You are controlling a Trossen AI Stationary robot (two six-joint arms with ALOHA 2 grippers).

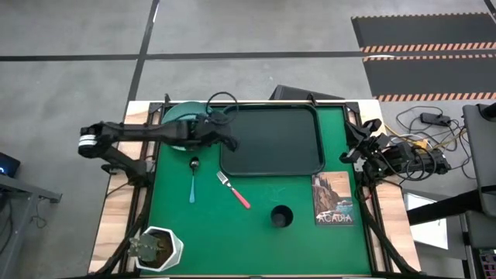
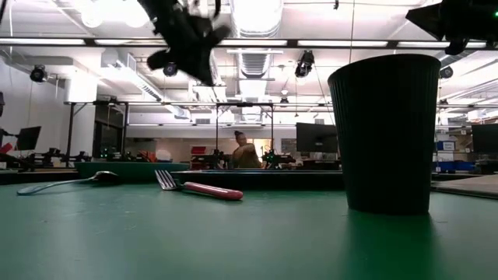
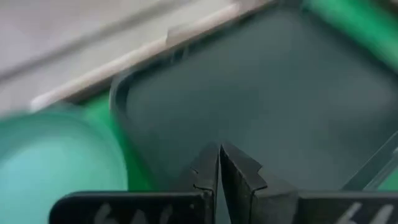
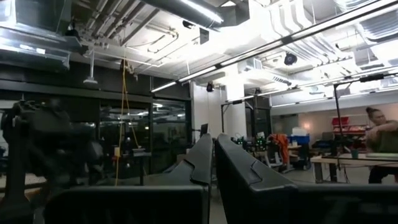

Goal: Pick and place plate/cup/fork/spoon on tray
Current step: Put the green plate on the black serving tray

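The teal-green plate [image 1: 177,116] lies on the green table at the far left, partly under my left arm; it also shows in the left wrist view [image 3: 50,168]. The black tray [image 1: 271,139] lies right of it. My left gripper [image 1: 232,142] is shut and empty, above the tray's left edge [image 3: 121,99]. The blue-handled spoon [image 1: 192,180] and the pink-handled fork [image 1: 234,191] lie flat in front of the tray. The black cup [image 1: 280,216] stands upright nearer the front. My right gripper [image 1: 349,155] is shut and empty at the table's right edge.
An "ACADIA" picture book [image 1: 333,199] lies right of the cup. A white pot with a plant [image 1: 159,248] stands at the front left corner. Cables and gear [image 1: 422,155] lie beyond the right edge. A person [image 2: 245,152] stands in the room behind the table.
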